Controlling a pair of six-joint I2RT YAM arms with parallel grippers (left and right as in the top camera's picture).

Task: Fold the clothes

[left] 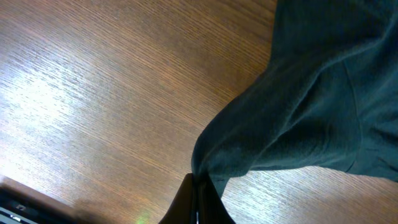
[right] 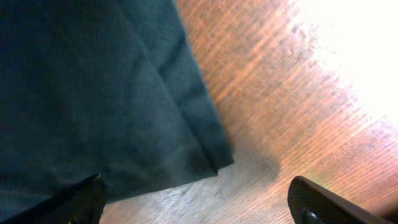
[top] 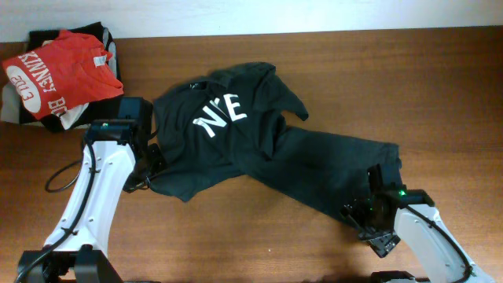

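shirt (top: 259,149): black, rumpled on tabletop (top: 393,71), lying between both pincers | left pincer (left: 198,198): clamped on a fold of shirt edge | right pincer (right: 198,198): wide, holding nothing, hem corner just ahead | red shirt (top: 67,71): beyond left pincer, apart

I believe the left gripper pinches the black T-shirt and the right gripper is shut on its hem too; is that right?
Not quite: the right wrist view shows the right gripper open over the hem of the black T-shirt. The left gripper does pinch it.
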